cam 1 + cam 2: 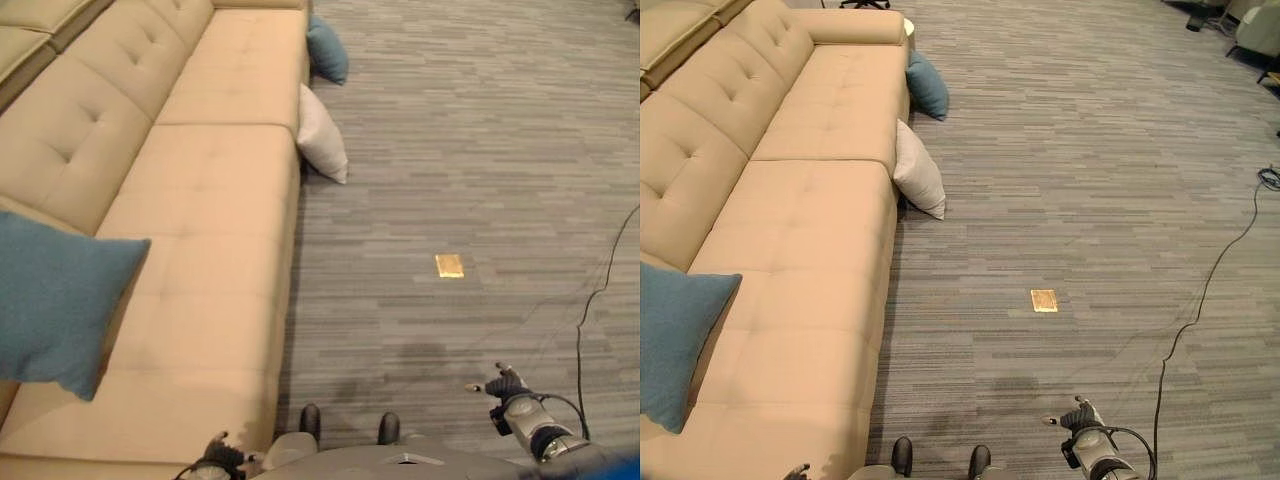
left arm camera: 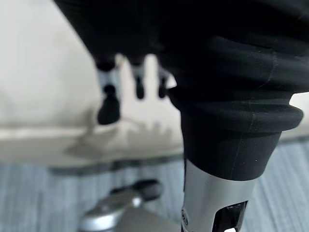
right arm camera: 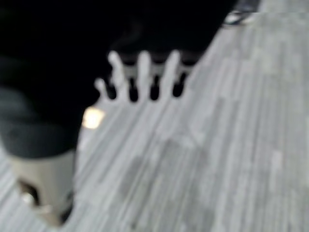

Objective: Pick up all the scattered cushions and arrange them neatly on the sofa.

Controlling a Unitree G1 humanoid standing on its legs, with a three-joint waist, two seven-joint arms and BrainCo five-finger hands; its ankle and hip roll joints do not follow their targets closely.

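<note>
Grey carpet (image 1: 480, 150) beside tan sofa (image 1: 200, 220): white cushion (image 1: 322, 135) and blue cushion (image 1: 328, 50) lean against its front, well apart from both hands. Another blue cushion (image 1: 55, 300) rests on the seat. Left hand (image 1: 222, 455), right hand (image 1: 505, 385): fingers relaxed, empty.

Two cushions (image 1: 919, 172) on floor (image 1: 1090, 200) against sofa (image 1: 810, 240)

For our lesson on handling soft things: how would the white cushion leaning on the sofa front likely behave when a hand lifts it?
The white cushion looks plump and soft, so it would probably squash under the fingers. It seems light for its bulk. Leaning on the sofa, it may flop flat if nudged.
</note>
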